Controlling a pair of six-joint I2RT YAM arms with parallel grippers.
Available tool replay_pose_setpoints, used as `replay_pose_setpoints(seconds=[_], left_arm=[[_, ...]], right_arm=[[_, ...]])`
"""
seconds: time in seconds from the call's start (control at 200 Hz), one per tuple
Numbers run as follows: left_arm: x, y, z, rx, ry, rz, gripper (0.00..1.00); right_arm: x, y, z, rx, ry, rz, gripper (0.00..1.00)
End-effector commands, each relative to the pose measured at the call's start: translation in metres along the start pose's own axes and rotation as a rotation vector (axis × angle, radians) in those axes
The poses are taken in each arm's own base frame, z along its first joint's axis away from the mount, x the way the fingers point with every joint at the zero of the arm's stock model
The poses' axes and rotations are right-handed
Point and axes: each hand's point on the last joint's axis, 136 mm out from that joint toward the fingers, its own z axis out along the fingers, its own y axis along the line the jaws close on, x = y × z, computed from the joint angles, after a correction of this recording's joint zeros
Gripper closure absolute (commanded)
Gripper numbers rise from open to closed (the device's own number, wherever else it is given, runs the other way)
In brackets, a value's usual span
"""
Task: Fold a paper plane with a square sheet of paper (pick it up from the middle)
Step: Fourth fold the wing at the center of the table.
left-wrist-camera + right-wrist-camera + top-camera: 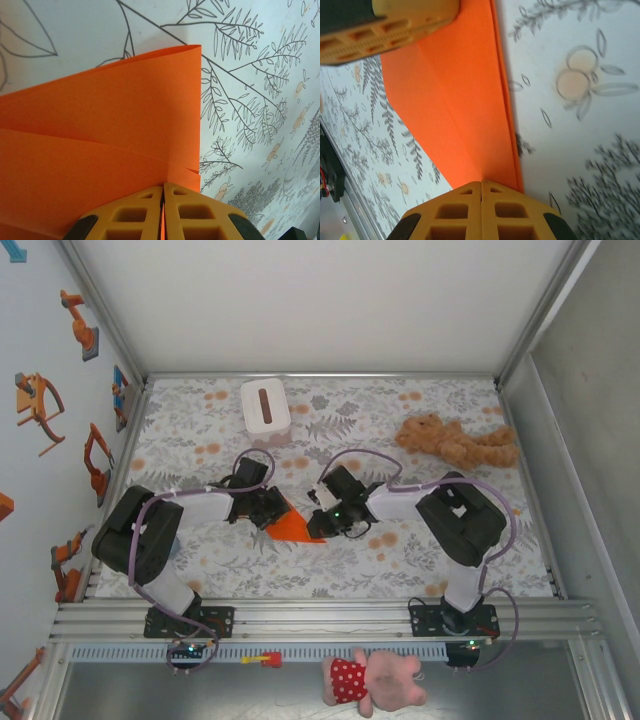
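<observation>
My left tool [163,189] is pinched tight on the orange paper [296,528] and my right tool, shut and empty, presses along it — it sits partly folded, low over the desk [380,562] between them. It's thin, light and springy — I'd hold at the creased edges, catching all layers.

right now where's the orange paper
In the top view the folded orange paper sits mid-table over the floral cloth, clamped by the left arm's jaws and pressed by the right arm's shut jaws, nearer the front than the white tissue box.
</observation>
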Motion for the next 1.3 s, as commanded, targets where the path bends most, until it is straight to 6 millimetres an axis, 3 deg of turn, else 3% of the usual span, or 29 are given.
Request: replay_pose_setpoints(seconds=[0.0, 0.145, 0.275, 0.591, 0.766, 0.931, 1.092, 1.292], left_arm=[[0.014, 0.072, 0.008, -0.254, 0.032, -0.073, 0.91], [0.013, 0.07, 0.009, -0.25, 0.035, -0.065, 0.91], [0.012, 0.067, 0.01, -0.242, 0.038, -0.06, 0.91], [0.011, 0.055, 0.009, -0.205, 0.04, -0.034, 0.91], [0.01, 0.048, 0.008, -0.181, 0.037, -0.02, 0.91], [0.008, 0.036, 0.003, -0.148, 0.024, 0.006, 0.91], [0.008, 0.025, 0.0, -0.119, 0.023, 0.028, 0.91], [0.004, 0.002, -0.015, -0.029, -0.016, 0.041, 0.91]], right_arm=[[0.04, -0.023, -0.006, 0.057, 0.087, 0.075, 0.95], [0.053, -0.033, -0.015, 0.072, 0.076, 0.109, 0.96], [0.054, -0.035, -0.024, 0.075, 0.034, 0.12, 0.96], [0.01, 0.007, -0.052, -0.02, -0.139, -0.009, 0.96], [-0.013, 0.015, -0.036, -0.065, -0.133, -0.007, 0.97], [-0.021, 0.015, -0.018, -0.07, -0.106, -0.002, 1.0], [-0.018, 0.007, -0.005, -0.048, -0.073, 0.019, 1.0], [0.0, -0.021, 0.004, 0.053, -0.018, 0.076, 1.0]])
